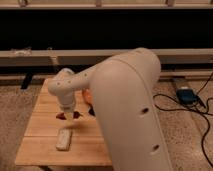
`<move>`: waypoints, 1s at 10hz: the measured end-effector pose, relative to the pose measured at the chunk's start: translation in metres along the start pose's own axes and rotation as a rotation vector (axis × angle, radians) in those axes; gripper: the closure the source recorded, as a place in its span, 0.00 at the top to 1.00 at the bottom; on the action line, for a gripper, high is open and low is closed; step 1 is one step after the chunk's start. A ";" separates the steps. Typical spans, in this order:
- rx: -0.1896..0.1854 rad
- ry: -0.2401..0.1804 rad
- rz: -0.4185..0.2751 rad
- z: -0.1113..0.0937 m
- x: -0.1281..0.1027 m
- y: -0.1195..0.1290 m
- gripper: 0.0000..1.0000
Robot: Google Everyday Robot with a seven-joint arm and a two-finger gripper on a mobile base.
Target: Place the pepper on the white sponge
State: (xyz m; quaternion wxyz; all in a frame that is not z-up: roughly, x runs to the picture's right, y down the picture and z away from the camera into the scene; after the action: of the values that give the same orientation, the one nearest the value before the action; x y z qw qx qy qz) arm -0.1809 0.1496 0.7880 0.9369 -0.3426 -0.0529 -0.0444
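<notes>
My gripper [68,114] hangs from the white arm over the left part of the wooden table [40,150]. It is shut on the pepper [61,116], whose dark red ends stick out on both sides of the fingers. The white sponge [64,139] lies flat on the table just in front of and below the gripper, apart from the pepper. My big white arm hides the right half of the table.
An orange bowl [88,95] shows partly behind the arm, right of the gripper. A dark object [92,111] peeks out beside it. A blue device [186,95] and black cables [205,131] lie on the floor at the right. A low rail runs behind the table.
</notes>
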 end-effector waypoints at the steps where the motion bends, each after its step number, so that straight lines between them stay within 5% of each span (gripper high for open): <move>1: -0.012 0.001 -0.007 0.000 0.010 0.014 0.00; 4: -0.041 -0.003 -0.091 0.003 -0.002 0.061 0.00; 10: -0.048 -0.002 -0.244 0.007 -0.050 0.083 0.00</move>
State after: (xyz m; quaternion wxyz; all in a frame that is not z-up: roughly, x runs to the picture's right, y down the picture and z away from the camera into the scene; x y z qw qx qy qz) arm -0.2207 0.2197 0.7341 0.9161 -0.3558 -0.0941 -0.1589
